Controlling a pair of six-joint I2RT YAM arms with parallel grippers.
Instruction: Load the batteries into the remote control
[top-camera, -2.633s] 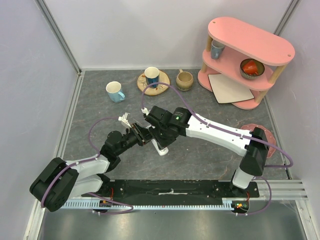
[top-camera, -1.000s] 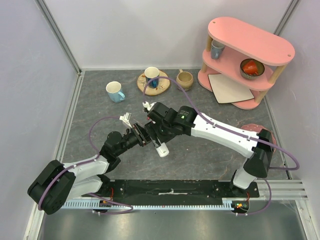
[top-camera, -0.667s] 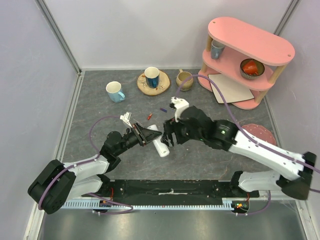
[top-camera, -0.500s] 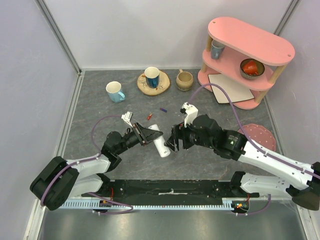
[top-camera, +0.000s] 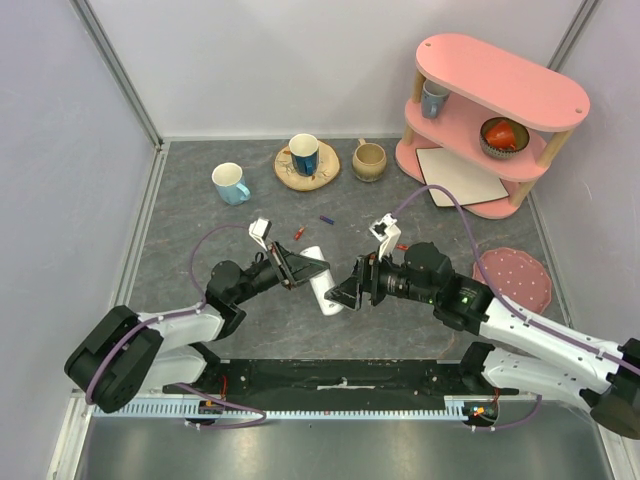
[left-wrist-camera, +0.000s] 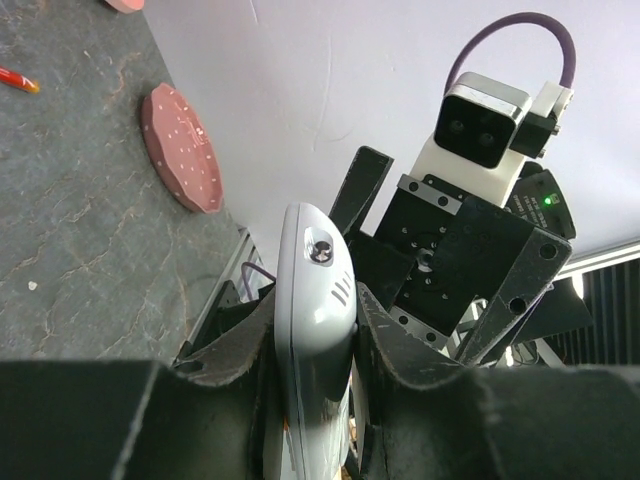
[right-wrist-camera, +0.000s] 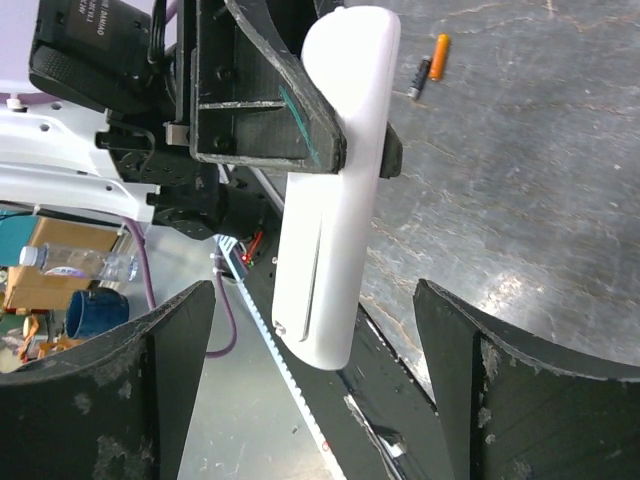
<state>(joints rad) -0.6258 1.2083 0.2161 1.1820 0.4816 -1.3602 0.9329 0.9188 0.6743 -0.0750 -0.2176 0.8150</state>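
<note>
White, slim remote control (right-wrist-camera: 340, 180) in grip of left tool (left-wrist-camera: 318, 330); right tool (top-camera: 345, 290) wide, empty.

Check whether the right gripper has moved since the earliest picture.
Yes. The right gripper has pulled rightward away from the remote, from below the coaster to nearly below the beige mug, jaws open.

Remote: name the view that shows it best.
Right wrist: the remote shows full length, clamped in the left fingers. Left wrist shows only its narrow edge; the top view, a small, partly hidden white piece.
</note>
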